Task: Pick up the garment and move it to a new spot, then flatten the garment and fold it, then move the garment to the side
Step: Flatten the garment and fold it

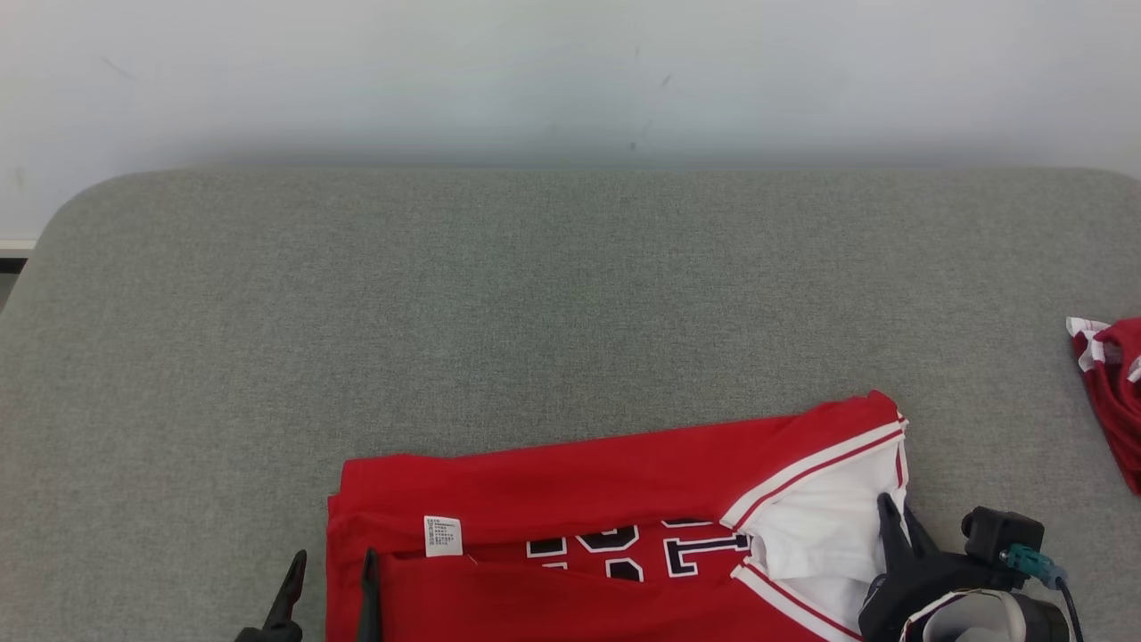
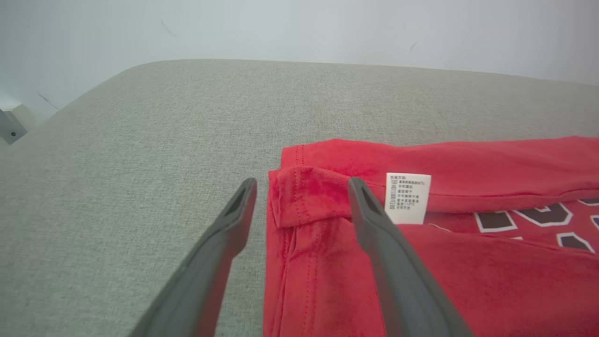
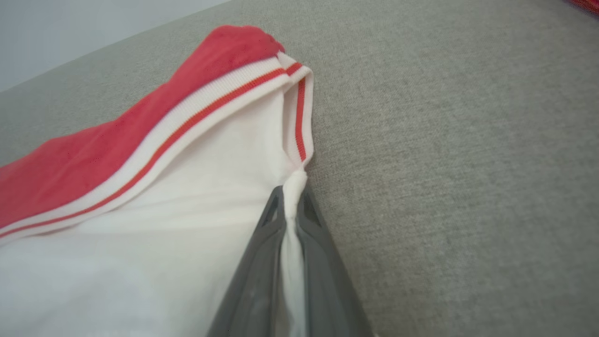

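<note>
Over on the left, the left gripper sits at the red jersey's left hem, jaws spread wide and holding nothing. One finger is over bare grey surface just left of the jersey and the other is over the red cloth. From the left wrist view it's hard to say whether either finger actually touches the fabric.

The jersey itself lies on the surface, its far long edge folded over toward the robot. A white care label hangs from that fold just right of the left gripper. Dark, white-edged numerals peek out beneath the fold further right. Then comes a white panel bordered by red-and-white striped trim.

At the jersey's right edge, the right gripper has its jaws squeezed together on a pinch of the white cloth, just below the trim's corner. Well right of the jersey, a second red-and-white garment lies at the surface's edge.
</note>
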Controlling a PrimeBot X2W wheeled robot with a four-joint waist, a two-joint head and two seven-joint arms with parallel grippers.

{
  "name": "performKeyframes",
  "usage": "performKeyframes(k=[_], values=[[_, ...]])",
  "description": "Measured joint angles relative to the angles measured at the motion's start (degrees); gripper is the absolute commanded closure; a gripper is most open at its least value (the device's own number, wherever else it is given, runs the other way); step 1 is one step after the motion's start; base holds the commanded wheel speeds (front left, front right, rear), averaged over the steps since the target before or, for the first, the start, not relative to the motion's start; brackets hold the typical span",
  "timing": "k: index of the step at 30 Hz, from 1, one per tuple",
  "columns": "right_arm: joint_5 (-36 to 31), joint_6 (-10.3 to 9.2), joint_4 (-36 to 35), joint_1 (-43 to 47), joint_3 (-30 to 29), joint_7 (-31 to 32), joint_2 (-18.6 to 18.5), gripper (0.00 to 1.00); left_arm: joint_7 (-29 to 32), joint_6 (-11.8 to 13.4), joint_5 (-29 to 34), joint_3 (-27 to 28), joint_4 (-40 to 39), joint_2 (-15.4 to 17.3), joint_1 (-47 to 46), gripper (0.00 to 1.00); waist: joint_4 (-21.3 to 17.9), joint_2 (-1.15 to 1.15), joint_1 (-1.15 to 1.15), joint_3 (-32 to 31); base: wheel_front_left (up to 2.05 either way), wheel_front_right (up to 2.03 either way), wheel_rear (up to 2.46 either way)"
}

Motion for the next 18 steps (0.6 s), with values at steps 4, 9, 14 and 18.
performKeyframes(k=[4, 9, 14, 18], values=[[0.3, 0.13, -2.0, 0.0, -2.7, 0.2, -0.8, 1.00, 0.0, 0.0, -0.3, -0.2, 0.1, 0.0, -0.1, 0.00, -0.2, 0.01, 0.00, 0.3, 0.00, 0.00, 0.00], [-1.0, -0.12, -5.1, 1.0, -8.2, 0.6, -2.5, 1.00, 0.0, 0.0, -0.3, -0.3, 0.2, 0.0, -0.2, 0.00, -0.8, 0.01, 0.02, 0.2, 0.00, 0.00, 0.00], [-3.0, -0.13, -7.6, 2.0, -12.2, 0.6, -2.3, 1.00, 0.0, -0.3, -0.4, -0.4, 0.5, 0.0, -0.2, 0.00, -1.8, 0.01, 0.02, -0.2, 0.00, 0.00, 0.00], [-3.8, -0.18, -10.2, 2.9, -12.2, 0.6, -1.2, 1.00, 0.0, -0.3, -0.6, -0.6, 0.5, 0.0, -0.1, 0.00, -2.7, 0.01, 0.02, -0.6, 0.00, 0.00, 0.00]])
